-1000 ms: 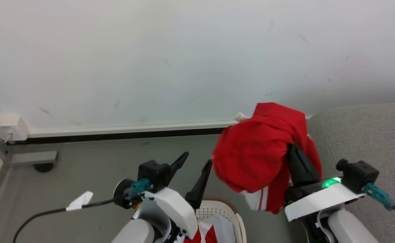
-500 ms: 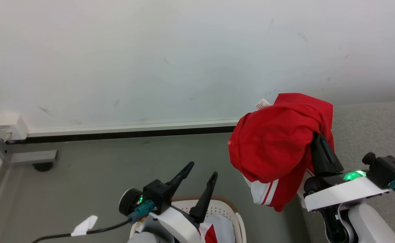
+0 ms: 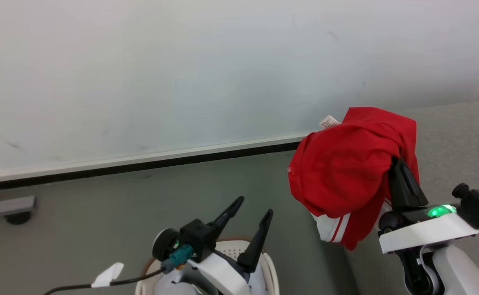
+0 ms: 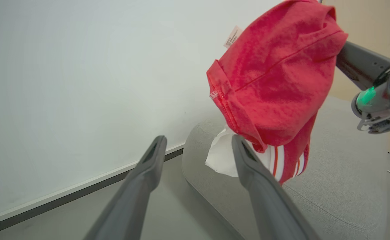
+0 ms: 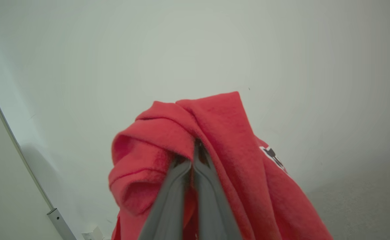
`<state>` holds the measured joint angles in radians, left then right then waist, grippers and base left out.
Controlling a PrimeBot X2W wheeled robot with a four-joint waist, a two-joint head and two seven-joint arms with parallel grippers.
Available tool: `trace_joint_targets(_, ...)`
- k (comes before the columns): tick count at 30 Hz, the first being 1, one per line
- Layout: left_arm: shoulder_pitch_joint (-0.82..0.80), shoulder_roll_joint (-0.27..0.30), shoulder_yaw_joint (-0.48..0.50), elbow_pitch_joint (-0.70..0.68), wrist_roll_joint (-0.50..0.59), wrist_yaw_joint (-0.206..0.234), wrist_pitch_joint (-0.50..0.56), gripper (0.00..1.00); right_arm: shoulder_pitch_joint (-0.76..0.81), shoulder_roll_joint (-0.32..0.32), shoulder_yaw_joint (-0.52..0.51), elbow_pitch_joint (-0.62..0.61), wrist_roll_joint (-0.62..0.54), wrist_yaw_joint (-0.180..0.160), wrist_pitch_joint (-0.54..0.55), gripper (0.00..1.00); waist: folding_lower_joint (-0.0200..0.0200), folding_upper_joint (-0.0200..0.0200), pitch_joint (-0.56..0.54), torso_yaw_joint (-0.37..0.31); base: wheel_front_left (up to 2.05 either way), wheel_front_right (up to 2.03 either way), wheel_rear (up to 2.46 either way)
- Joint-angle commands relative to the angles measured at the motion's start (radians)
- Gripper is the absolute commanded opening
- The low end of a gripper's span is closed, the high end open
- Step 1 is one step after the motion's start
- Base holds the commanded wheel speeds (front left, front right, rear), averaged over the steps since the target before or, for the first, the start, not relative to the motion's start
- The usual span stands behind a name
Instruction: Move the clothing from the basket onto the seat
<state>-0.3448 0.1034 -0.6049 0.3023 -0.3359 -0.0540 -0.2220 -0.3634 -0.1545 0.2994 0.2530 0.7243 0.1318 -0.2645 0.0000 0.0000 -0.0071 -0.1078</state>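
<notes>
White wall [image 3: 141, 61] — clothing [image 3: 346, 176] in right claw [image 5: 195, 150]

The head view looks forward and down; each wrist view faces along its own fingers [image 4: 143, 176], all sharing the bright red soft-fabric garment [image 3: 346, 176].

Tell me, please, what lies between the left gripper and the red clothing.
That stretch is bare: the head view shows plain grey floor between the left gripper and the clothing.
</notes>
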Motion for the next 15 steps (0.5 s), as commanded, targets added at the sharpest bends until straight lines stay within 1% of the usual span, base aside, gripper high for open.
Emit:
trace_joint_targets(1,0.006,-0.004,-0.003,-0.005,-0.012,-0.004,-0.01,1.0,0.018,-0.01,-0.003,-0.008,-0.008,-0.002,0.0,0.0,0.0,0.0,0.007,-0.036,0.0,0.0,0.0)
trace_joint_targets(5,0.013,-0.014,-0.025,-0.011,-0.018,-0.013,-0.017,1.0,0.025,-0.031,-0.008,-0.02,-0.011,-0.002,0.0,0.0,0.0,0.0,0.024,-0.093,0.0,0.0,0.0)
trace_joint_targets(10,0.006,-0.024,-0.049,-0.021,-0.02,-0.02,-0.024,1.0,0.041,-0.056,-0.039,-0.045,-0.015,-0.002,0.0,0.0,0.0,0.0,0.056,-0.154,0.0,0.0,0.0)
trace_joint_targets(15,-0.027,-0.025,-0.066,-0.036,-0.004,-0.03,-0.029,1.0,0.034,-0.067,-0.091,-0.068,-0.023,-0.002,0.0,0.0,0.0,0.0,0.122,-0.179,0.0,0.0,0.0)
